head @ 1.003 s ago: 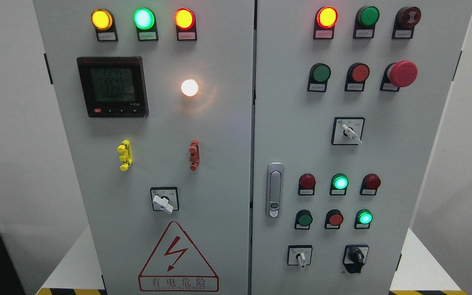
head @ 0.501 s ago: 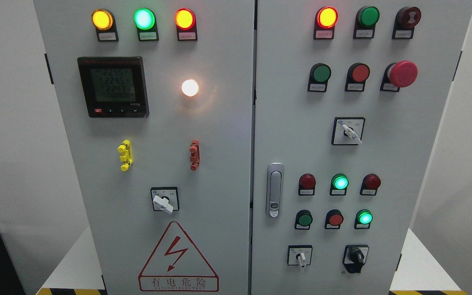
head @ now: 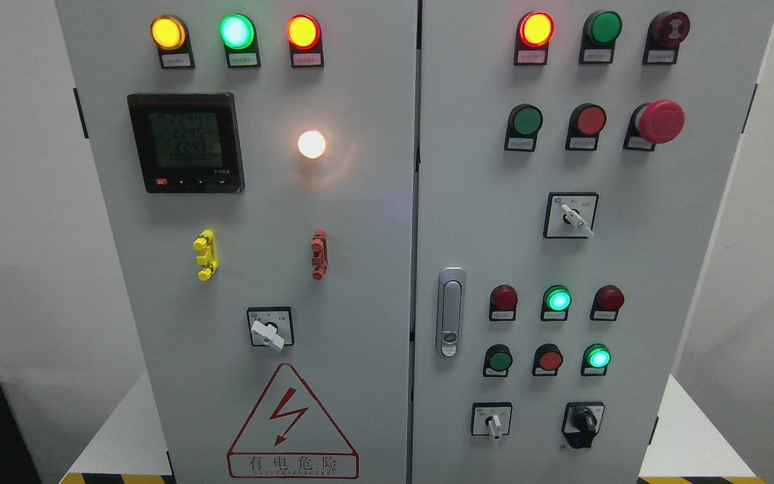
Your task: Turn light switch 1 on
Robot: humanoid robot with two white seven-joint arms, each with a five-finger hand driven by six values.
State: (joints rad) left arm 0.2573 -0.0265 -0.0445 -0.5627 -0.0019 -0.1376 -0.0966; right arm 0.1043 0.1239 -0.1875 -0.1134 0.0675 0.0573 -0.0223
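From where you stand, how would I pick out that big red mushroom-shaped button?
Look at the right door of the grey cabinet, second row from the top. The mushroom button ends that row on the right, beside a flat red button; it alone bulges out well past the panel.

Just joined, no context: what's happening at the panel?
Nothing is being handled: neither robot hand is in view. The head camera faces a two-door cabinet. A white lamp glows on the left door, beside the meter. The rotary switch below them is untouched.
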